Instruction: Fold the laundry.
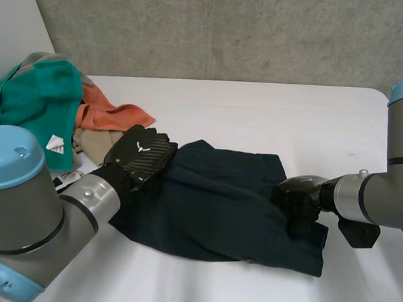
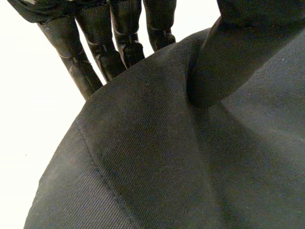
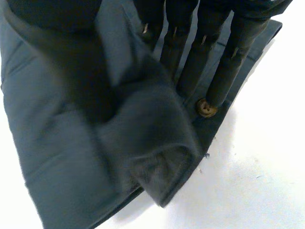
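A dark blue garment [image 1: 219, 206] lies crumpled on the middle of the white table [image 1: 257, 113]. My left hand [image 1: 139, 154] is at its left edge. In the left wrist view its fingers [image 2: 81, 62] reach under the garment [image 2: 190, 157] and the thumb [image 2: 238, 52] presses into it from above, pinching it. My right hand [image 1: 297, 196] is on the garment's right end. In the right wrist view its straight fingers [image 3: 228, 67] lie on the garment [image 3: 62, 133] by a brown button [image 3: 206, 108], with a raised fold squeezed between them and the thumb.
A laundry pile sits at the table's left: a green cloth [image 1: 35, 102], an orange cloth [image 1: 112, 114] and a beige one [image 1: 93, 145] right beside my left hand. A concrete wall runs behind the table's far edge.
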Controlling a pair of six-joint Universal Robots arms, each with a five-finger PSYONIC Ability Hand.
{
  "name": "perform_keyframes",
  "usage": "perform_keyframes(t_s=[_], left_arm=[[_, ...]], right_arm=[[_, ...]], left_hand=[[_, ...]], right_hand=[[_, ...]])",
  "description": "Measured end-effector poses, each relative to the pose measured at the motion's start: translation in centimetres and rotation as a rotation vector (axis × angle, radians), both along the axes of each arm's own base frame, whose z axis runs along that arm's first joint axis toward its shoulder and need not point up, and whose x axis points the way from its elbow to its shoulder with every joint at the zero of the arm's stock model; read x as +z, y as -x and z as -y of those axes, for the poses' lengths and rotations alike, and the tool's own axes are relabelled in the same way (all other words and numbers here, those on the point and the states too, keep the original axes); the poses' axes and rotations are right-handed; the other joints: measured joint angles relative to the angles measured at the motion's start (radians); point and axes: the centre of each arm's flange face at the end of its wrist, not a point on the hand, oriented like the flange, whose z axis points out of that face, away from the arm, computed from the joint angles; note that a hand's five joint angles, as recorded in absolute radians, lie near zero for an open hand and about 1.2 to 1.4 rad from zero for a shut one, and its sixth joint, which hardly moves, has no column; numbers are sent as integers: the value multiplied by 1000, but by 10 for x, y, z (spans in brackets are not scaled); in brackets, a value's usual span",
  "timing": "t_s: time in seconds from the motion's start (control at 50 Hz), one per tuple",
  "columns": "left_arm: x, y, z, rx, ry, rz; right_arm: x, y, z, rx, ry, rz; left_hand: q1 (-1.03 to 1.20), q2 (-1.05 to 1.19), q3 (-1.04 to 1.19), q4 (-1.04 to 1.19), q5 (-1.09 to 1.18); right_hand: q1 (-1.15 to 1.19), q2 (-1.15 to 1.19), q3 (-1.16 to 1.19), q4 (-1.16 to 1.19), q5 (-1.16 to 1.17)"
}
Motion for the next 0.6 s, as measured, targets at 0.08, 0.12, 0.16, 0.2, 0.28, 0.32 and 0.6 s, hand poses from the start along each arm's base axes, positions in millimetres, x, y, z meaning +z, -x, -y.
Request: perform_keyframes(t_s=[0.08,0.12,0.16,0.2,0.28,0.32,0.6], left_arm=[[-3,5,9,0,1,0],[0,11,20,-1,19,-9],[4,16,30,-1,44,-21],[20,25,47,3,116,-57],[56,37,75,25,276,-137],[94,44,94,60,438,-225],[193,35,119,217,869,-524]], right_arm=[[-2,-2,2,18,13,-12],[4,-4,10,25,67,-11],[13,-6,20,23,141,-2],[35,-10,39,2,297,32],[74,-17,65,-50,565,111],[111,-21,81,-102,799,195],[178,-34,106,-227,1337,445]], left_hand=[[0,0,0,0,0],[0,0,0,0,0],[0,1,1,0,0],[0,2,2,0,0],[0,2,3,0,0],[0,2,3,0,0],[0,2,4,0,0]], right_hand=[[164,184,214,230,219],[164,184,216,241,222],[164,184,217,243,222],[164,184,218,243,222],[164,184,226,243,222],[164,184,231,243,222],[164,194,234,243,222]])
